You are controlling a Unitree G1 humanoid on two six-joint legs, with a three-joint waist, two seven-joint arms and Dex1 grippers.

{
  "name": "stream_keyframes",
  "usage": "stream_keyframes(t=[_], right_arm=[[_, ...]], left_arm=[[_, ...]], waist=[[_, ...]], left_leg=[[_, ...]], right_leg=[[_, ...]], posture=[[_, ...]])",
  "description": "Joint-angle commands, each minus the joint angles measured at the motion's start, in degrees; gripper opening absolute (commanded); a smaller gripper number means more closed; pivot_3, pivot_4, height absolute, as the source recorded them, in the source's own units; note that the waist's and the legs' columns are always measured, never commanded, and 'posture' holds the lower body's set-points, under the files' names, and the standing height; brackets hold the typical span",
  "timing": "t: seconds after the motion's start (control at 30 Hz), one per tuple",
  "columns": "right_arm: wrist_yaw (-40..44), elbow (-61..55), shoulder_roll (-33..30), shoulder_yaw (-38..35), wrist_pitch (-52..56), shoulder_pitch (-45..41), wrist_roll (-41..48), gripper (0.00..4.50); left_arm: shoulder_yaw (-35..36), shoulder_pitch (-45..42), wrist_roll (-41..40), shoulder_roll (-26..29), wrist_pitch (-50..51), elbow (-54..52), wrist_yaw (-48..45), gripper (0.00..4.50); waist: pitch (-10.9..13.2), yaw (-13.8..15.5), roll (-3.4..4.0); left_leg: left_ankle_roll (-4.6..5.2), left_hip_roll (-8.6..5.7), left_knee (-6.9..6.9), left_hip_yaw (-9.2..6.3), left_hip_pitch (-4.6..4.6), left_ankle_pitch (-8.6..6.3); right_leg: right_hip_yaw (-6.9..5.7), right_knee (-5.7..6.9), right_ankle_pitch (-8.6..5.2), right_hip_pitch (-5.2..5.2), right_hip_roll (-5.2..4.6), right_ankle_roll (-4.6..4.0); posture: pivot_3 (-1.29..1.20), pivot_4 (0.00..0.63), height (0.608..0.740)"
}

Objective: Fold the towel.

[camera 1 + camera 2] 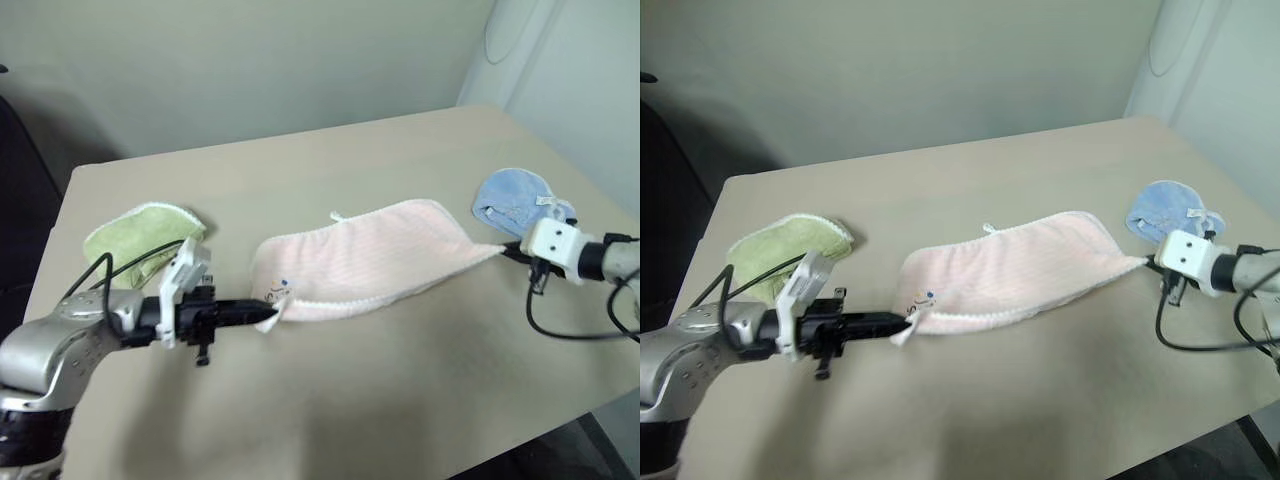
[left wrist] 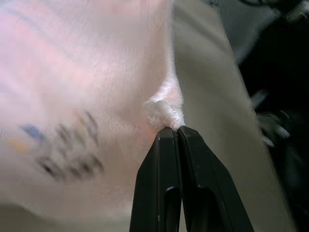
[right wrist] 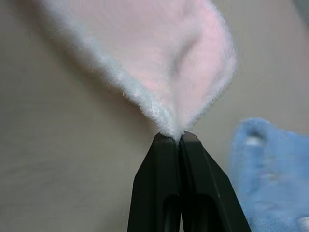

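The towel (image 1: 370, 255) lies stretched across the middle of the beige counter (image 1: 400, 400), its near edge held up by both grippers, and its pink face bows away from the robot while its white fluffy edge runs along the near side. A small hanging loop sticks up from its far edge. Near its left end sits the dark embroidered squiggle with coloured dots.

The left gripper (image 1: 268, 314) points toward the right, level with the counter, and its black fingers (image 2: 166, 159) are pressed together on a tuft of the towel's left corner, just beside the embroidery. The right gripper (image 1: 1148, 263) reaches in from the right side, and its fingers (image 3: 166, 159) are likewise pinched together on the towel's tapered right corner, which is drawn out to a narrow point between them.

A light green cloth (image 1: 140, 235) lies crumpled on the counter behind the left arm, well apart from the towel. A small light blue cloth (image 1: 515, 200) rests just beyond the right gripper, near the towel's right end.
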Motion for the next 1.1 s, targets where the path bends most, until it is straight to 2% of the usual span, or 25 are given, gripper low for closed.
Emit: stream_keyframes(t=[0.03, 0.17, 0.27, 0.4, 0.5, 0.73, 0.87, 0.9, 0.93, 1.1], right_arm=[[-3.9, 8.2, 2.4, 3.0, -4.6, -8.4, -5.8, 0.00], [-10.3, 24.3, 7.3, 8.8, -10.4, -21.9, -14.4, 0.00], [-11.5, 29.7, 8.1, 9.9, -13.5, -24.7, -15.9, 0.00], [-18.8, 41.2, 13.2, 14.4, -13.3, -33.7, -22.7, 0.00], [-24.9, 47.1, 16.7, 17.3, -13.0, -36.6, -26.6, 0.00], [-33.6, 51.3, 18.8, 18.8, -13.7, -38.9, -29.9, 0.00], [-36.3, 52.1, 19.8, 18.8, -14.5, -38.9, -30.6, 0.00], [-36.1, 52.3, 19.9, 18.7, -14.7, -38.7, -30.5, 0.46], [-35.9, 52.3, 20.0, 18.7, -14.9, -38.5, -30.5, 0.64], [-38.2, 51.8, 19.6, 19.4, -18.1, -37.6, -31.6, 2.37]], left_arm=[[0.3, -4.8, 1.5, -2.3, -0.1, 5.1, 5.4, 0.05], [-0.2, -11.5, 4.6, -6.4, -1.0, 13.6, 10.9, 0.05], [-0.3, -12.3, 5.2, -6.9, -0.8, 14.6, 11.2, 0.05], [-2.9, -15.6, 13.3, -9.3, -7.7, 23.3, 15.8, 0.05], [-3.5, -18.7, 17.9, -11.5, -11.7, 31.9, 19.1, 0.05], [-2.7, -20.8, 21.3, -12.7, -17.3, 38.7, 19.9, 0.05], [-2.4, -21.7, 22.2, -13.0, -18.6, 42.3, 19.4, 0.97], [-2.5, -21.6, 22.3, -13.1, -18.7, 42.5, 19.0, 1.39], [-2.7, -21.5, 22.3, -13.1, -18.6, 42.3, 18.6, 1.72], [-2.3, -19.7, 21.4, -13.2, -17.4, 39.5, 17.8, 3.53]], waist=[[0.0, 0.0, 0.01], [0.0, 0.0, 0.07], [0.0, 0.2, 0.07], [0.0, 0.3, 0.10], [0.0, 0.1, 0.10], [0.0, 0.2, 0.10], [0.0, 0.0, 0.10], [0.0, 0.0, 0.10], [0.0, 0.0, 0.10], [0.0, 0.0, 0.10]], left_leg=[[0.02, 0.00, 0.00, 0.01, 0.08, -0.01], [0.08, 0.00, -0.10, -0.04, 0.08, -0.04], [0.08, 0.01, -0.16, -0.12, -0.04, -0.04], [0.07, 0.02, -0.20, -0.17, -0.14, -0.04], [0.07, 0.05, -0.21, -0.18, -0.19, -0.04], [0.05, 0.07, -0.21, -0.21, -0.64, -0.02], [0.03, 0.07, -0.18, -0.21, -0.71, -0.01], [0.03, 0.08, -0.19, -0.21, -0.71, -0.01], [0.03, 0.08, -0.19, -0.21, -0.71, -0.01], [0.03, 0.07, -0.19, -0.20, -0.75, -0.02]], right_leg=[[0.02, 0.13, 0.01, -0.01, -0.01, 0.00], [-0.03, 0.23, 0.03, -0.13, -0.04, 0.03], [-0.14, 0.24, 0.30, -0.26, -0.05, 0.47], [-0.19, 0.21, 0.28, -0.41, -0.04, 0.45], [-0.19, 0.27, 0.30, -0.53, -0.03, 0.44], [-0.30, 0.31, 0.33, -0.92, -0.08, 0.44], [-0.30, 0.31, 0.34, -0.97, -0.08, 0.43], [-0.30, 0.32, 0.35, -0.97, -0.07, 0.43], [-0.30, 0.32, 0.35, -0.97, -0.07, 0.43], [-0.30, 0.31, 0.35, -0.98, -0.10, 0.42]], posture=[[0.00, 0.150, 0.738], [0.00, 0.150, 0.738], [0.00, 0.150, 0.738], [0.00, 0.150, 0.738], [0.00, 0.150, 0.738], [0.00, 0.150, 0.738], [0.00, 0.150, 0.738], [0.00, 0.150, 0.738], [0.00, 0.150, 0.738], [0.00, 0.150, 0.738]])
